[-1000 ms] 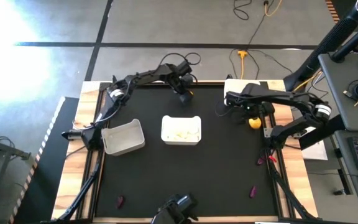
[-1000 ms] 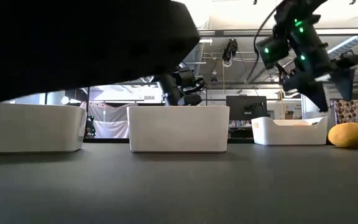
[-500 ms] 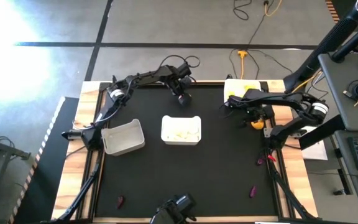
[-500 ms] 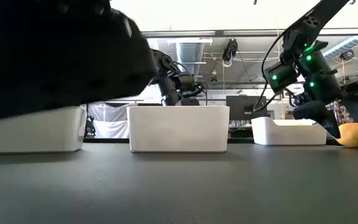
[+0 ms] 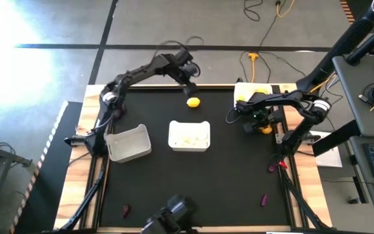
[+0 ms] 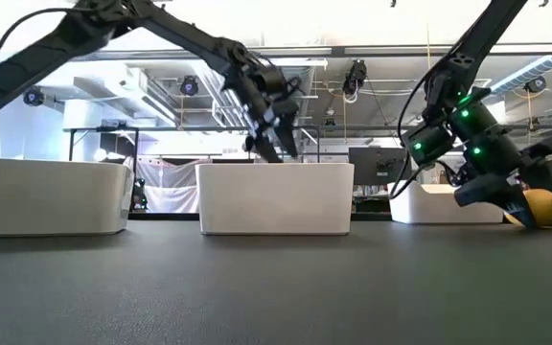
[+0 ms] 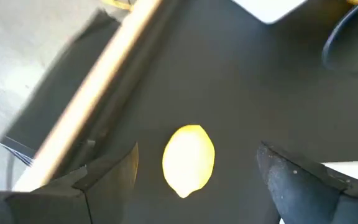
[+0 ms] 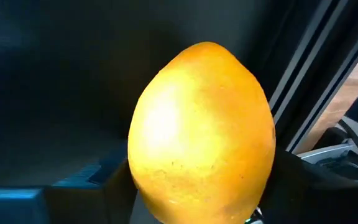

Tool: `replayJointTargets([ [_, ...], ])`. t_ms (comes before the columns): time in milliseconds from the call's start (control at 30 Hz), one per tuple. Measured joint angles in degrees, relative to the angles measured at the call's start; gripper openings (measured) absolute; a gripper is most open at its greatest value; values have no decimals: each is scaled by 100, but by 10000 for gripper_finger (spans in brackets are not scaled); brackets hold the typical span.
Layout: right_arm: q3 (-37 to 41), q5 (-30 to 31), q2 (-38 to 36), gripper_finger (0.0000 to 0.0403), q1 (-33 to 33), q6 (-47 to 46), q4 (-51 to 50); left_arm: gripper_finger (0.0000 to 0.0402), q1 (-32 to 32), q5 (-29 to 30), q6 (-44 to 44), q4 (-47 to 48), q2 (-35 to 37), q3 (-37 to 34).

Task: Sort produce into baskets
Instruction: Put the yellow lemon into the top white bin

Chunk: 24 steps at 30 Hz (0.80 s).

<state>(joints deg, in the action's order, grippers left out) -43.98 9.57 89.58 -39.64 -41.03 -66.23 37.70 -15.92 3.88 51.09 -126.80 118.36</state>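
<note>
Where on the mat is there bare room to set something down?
Widest bare patch: between the middle basket and the purple pieces near the front edge. Also bare between the lemon and right tool. Crowded around that tool, its citrus and the back basket.

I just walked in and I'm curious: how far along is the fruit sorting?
Partly done. The middle basket holds pale pieces, and the far-right basket holds something yellow. Right now the right gripper is around an orange-yellow citrus by the table's right edge, and the left gripper hangs open above a lemon. The left basket looks empty, and small purple pieces still lie near the front.
</note>
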Motion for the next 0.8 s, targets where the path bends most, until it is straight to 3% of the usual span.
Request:
replayJointTargets([
  [100, -295, -410, -94, 230, 5, 46, -229, 311, 166, 13, 87, -9, 351, -23],
  [233, -1182, -1003, -467, 227, 134, 17, -745, 311, 499, 33, 161, -48, 700, -65],
  [400, -2472, -343, -851, 233, 205, 30, -493, 311, 883, 35, 311, 57, 1070, -95],
  [533, -3135, 448, -814, 240, -202, 291, -271, 311, 998, -41, 359, 219, 1398, -167],
  [800, -3116, 304, -28, 235, -1050, 937, 532, 311, 974, -129, 543, 225, 2028, -396],
])
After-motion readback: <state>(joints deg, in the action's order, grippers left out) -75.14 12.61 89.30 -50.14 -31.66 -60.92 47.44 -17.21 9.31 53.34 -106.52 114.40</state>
